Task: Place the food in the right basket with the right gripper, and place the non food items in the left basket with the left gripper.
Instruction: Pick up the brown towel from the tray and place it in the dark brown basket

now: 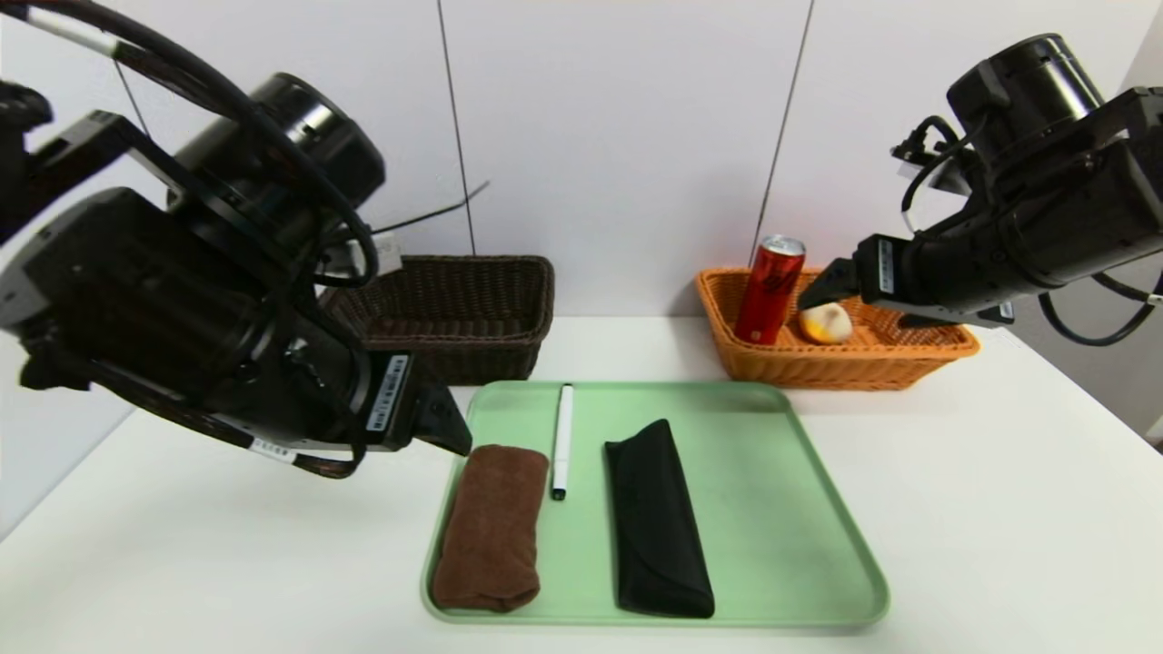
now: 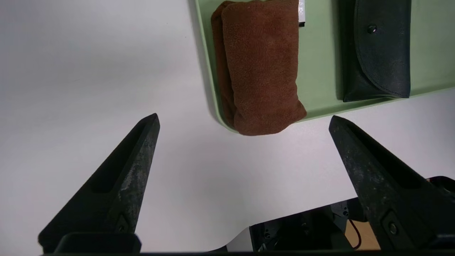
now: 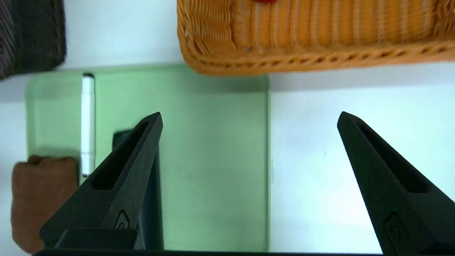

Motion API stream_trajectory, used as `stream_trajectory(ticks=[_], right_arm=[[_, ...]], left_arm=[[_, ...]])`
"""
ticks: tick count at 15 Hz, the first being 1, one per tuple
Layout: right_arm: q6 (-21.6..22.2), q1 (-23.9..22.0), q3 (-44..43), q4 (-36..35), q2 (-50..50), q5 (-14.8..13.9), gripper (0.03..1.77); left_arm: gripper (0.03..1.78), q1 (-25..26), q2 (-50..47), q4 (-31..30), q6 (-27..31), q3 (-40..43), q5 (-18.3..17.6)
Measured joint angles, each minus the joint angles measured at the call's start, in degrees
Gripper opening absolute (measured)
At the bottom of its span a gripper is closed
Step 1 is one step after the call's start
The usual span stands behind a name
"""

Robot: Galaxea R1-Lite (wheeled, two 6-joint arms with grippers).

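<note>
Both sets of jaws stood wide apart with nothing between them. Landmark used for all placements: the green tray (image 1: 818, 509).

Left gripper (image 1: 445, 420) hung just off the tray's near-left corner, above the table (image 1: 999, 509), pointing down and inward toward the rolled brown towel (image 1: 491, 527). In its wrist view the fingers (image 2: 135, 167) framed bare table, with the towel's near end just ahead, overhanging the tray edge. Right gripper (image 1: 840, 286) was above the tray's right edge, short of the orange basket (image 1: 854, 368), angled down and forward; its own view showed that basket's near wall (image 3: 305, 53) and the tray's right half.

Task state, as judged:
- Food looked done. Red can (image 1: 769, 291) stood upright in the orange basket, bun (image 1: 825, 322) just beside it, both beyond the tray's far-right corner.
- Non-food not started. Towel lay along the tray's left edge, white marker (image 1: 562, 440) just right of it, black case (image 1: 656, 518) near the tray's middle, apart from the marker.
- Dark brown basket (image 1: 454, 313) sat behind the tray's far-left corner; no items were visible inside, though its floor was partly hidden.

Step in hand: left arm approaching the towel. Likely next move: left gripper to go down over the towel, the nearest item, straddle its roll across the short axis, close, lift, then carry back to the dark basket. The towel is soft and bulky, so a deep bite would be needed. The marker lay close alongside, so it risked being nudged.
</note>
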Motion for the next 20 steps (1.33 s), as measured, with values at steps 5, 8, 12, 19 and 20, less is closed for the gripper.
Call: stream_trajectory(ticks=[5, 8, 12, 19, 20], right_arm=[[0.1, 2.9, 3.4, -0.1, -1.0, -0.3, 1.69], [0.2, 3.1, 4.8, -0.2, -1.1, -0.3, 1.69], [0.3, 2.9, 5.6, -0.8, -1.1, -0.3, 1.70], [0.3, 2.4, 9.4, -4.2, -1.8, -0.4, 1.70], [0.3, 2.4, 9.5, -4.2, -2.0, -0.4, 1.70]], left_arm=[[1.69, -4.1, 7.7, 0.0, -5.1, -2.1, 2.2], [1.69, -5.9, 11.7, 0.1, -7.4, -4.5, 2.0], [1.69, -6.6, 15.9, 0.2, -8.9, -5.1, 1.9], [1.69, -6.6, 20.8, 0.9, -9.3, -3.5, 1.9], [1.69, -6.6, 21.5, 0.9, -9.3, -3.1, 1.9]])
